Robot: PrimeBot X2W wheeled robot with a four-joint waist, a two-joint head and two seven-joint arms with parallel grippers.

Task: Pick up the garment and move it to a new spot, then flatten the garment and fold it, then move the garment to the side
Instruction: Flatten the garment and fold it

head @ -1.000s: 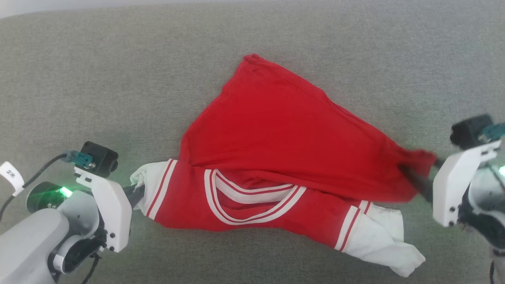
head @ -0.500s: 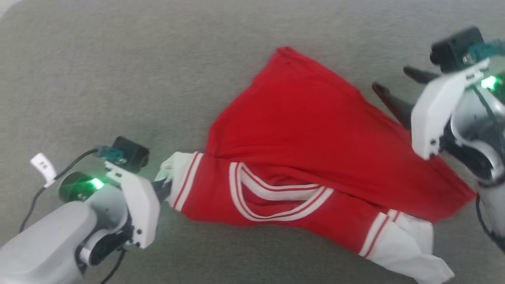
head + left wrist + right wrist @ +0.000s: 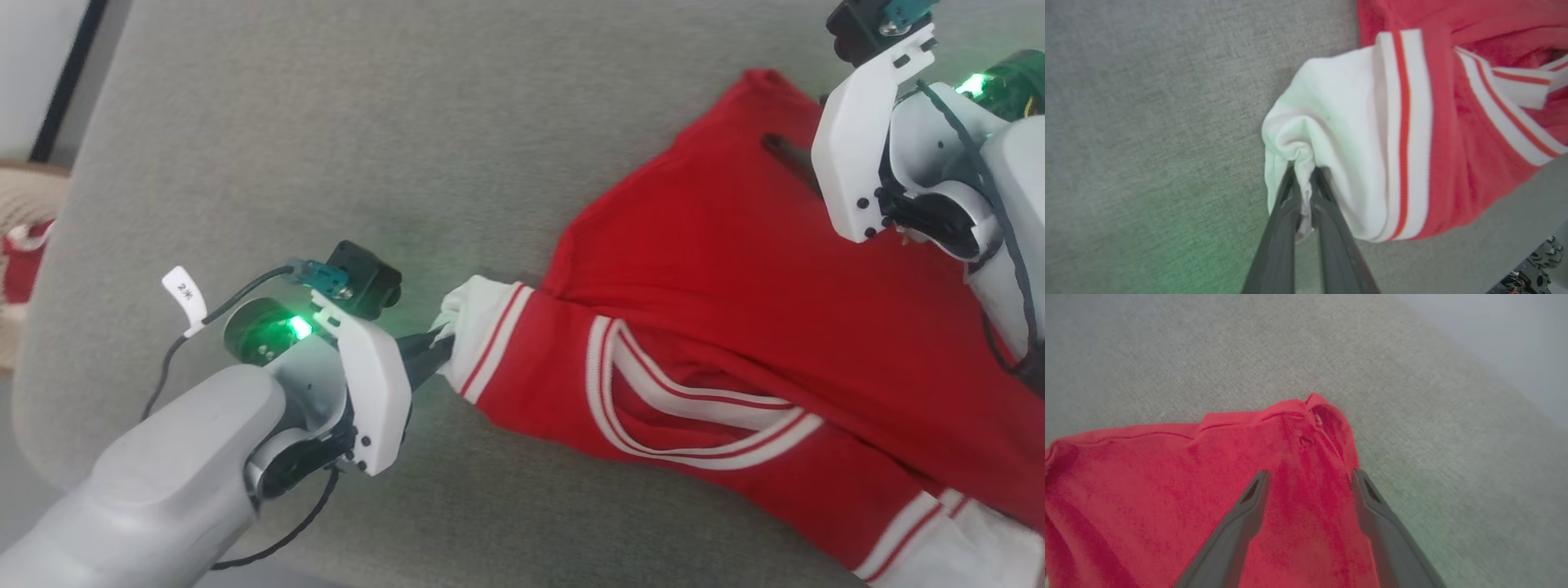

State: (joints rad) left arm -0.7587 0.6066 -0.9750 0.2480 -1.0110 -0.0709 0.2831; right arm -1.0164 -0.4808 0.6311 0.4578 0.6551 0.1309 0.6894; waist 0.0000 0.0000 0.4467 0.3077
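On grey upholstery: garment pinched by one sleeve

Across the grey woven surface (image 3: 310,122) the garment (image 3: 735,310) lies rumpled, its red body folded over. My left gripper (image 3: 1303,173) clamps the white sleeve (image 3: 1339,134). My right gripper (image 3: 1308,477) hovers, jaws spread, above a red corner. Beyond the surface's left edge sits something beige (image 3: 28,204).

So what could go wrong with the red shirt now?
The left gripper pinches just a little bunch of the white short sleeve of the red jersey T-shirt; a tug might slip it free. The open right gripper hovers over the shirt's red corner and might miss it or bunch it.
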